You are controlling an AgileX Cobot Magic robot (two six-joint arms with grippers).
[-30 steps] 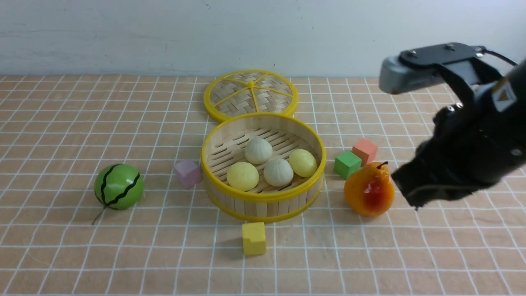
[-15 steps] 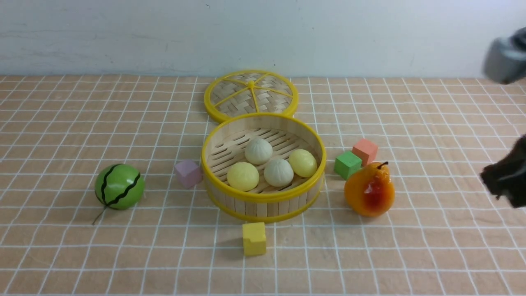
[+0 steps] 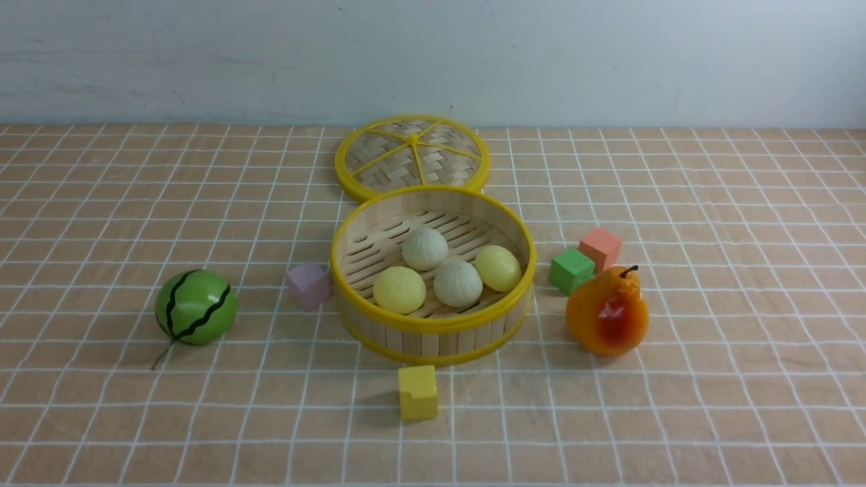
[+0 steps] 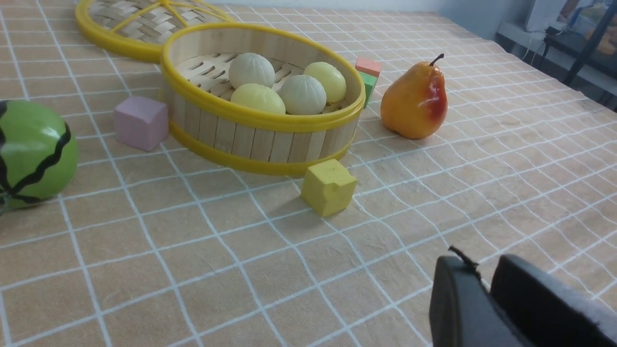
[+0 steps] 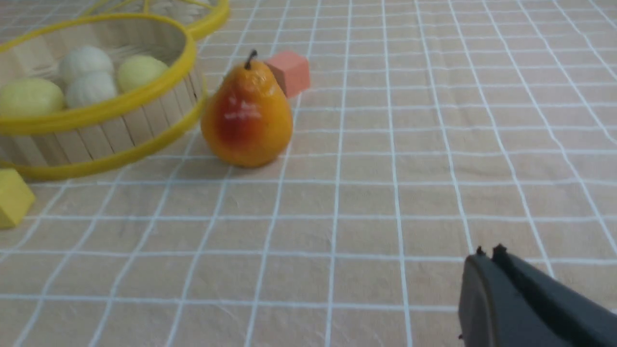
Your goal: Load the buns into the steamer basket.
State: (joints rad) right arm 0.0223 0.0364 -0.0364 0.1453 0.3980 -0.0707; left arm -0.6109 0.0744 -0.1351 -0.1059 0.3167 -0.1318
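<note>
At the table's right side: the right arm, which was seen large beside the pear (image 3: 607,312) a second ago, has been drawn out of the front view; only checked cloth (image 3: 744,406) is shown there now.
Steamer basket (image 3: 433,331): set mid-table, unmoved since the earlier frames.
Buns (image 3: 458,283): all four are lying on the basket's slatted floor, two pale yellow and two off-white, bunched together; their places are unchanged.
Lid (image 3: 413,155): laid flat just behind the basket; whether the rims touch cannot be told.
Edges by the basket: a pink block (image 3: 308,285) is set just beside the left wall; a yellow block (image 3: 417,392) is placed near the front wall but apart from it; a green block (image 3: 572,270) and a salmon block (image 3: 600,248) are set to the right, with the pear upright just in front of them.
Open room: wide bare cloth is left to the right of the pear and along the near side; a watermelon ball (image 3: 196,306) is placed well apart on the left.
Right gripper (image 5: 488,255): seen only by its own wrist camera, held over bare cloth well apart from the pear; the pads are pressed together and nothing is held.
Left gripper (image 4: 487,274): seen only by its own wrist camera, held over cloth on the near side of the yellow block; nothing is gripped, and whether the fingers meet cannot be told.
</note>
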